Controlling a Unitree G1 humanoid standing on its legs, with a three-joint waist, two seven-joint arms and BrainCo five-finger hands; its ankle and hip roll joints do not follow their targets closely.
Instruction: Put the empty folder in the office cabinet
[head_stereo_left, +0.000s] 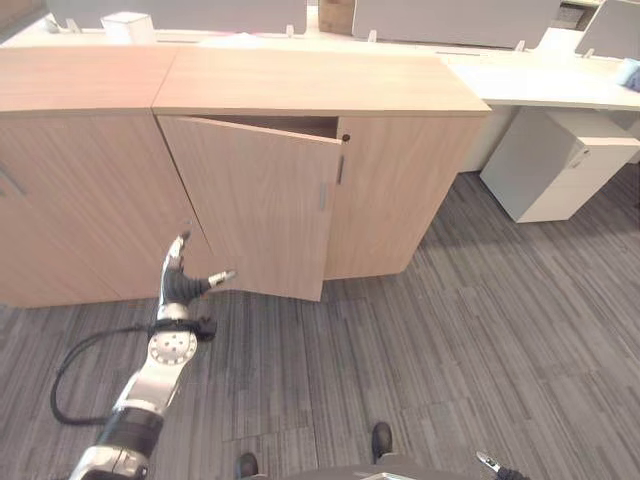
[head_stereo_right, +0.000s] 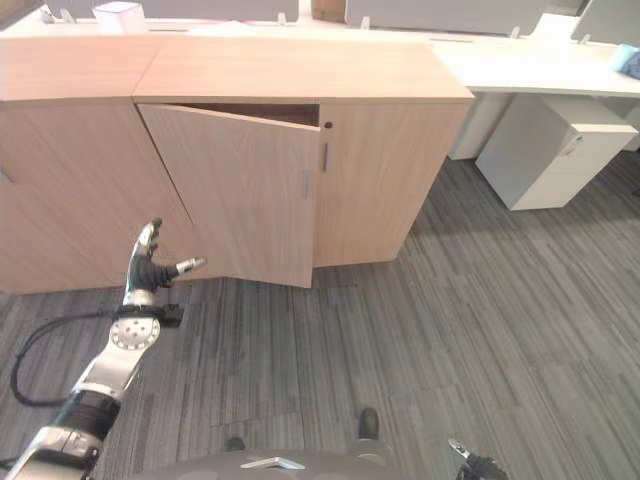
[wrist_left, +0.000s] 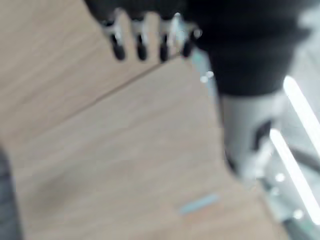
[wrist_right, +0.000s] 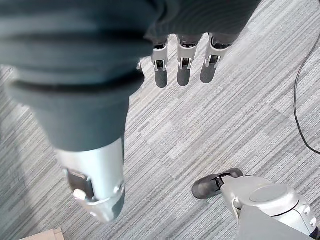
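Left hand (head_stereo_left: 181, 283) is raised in front of the office cabinet (head_stereo_left: 300, 95), its fingers straight and spread with the thumb out to the side, holding nothing. It sits low before the cabinet's left door (head_stereo_left: 255, 205), close to the door's hinged side and well short of the small handle (head_stereo_left: 322, 196) at the free edge. I judge from its wrist view that it is near the wood, though that view is too smeared for me to say whether it touches.

Where the empty folder is I cannot say: I find it in neither hand, and the dark gap behind the door gives nothing away. My right hand (wrist_right: 182, 65) hangs down over the grey carpet (head_stereo_left: 470, 330), well back from the cabinet, fingers relaxed and apart, also empty.

That door stands ajar, swung out at its free edge, while the door (head_stereo_left: 400, 195) beside it is flat closed. So I take the step in hand to be working the door, not placing anything. Next I would need the folder located before committing; the door itself wants either a fuller swing open, or a push at its free edge to close it.
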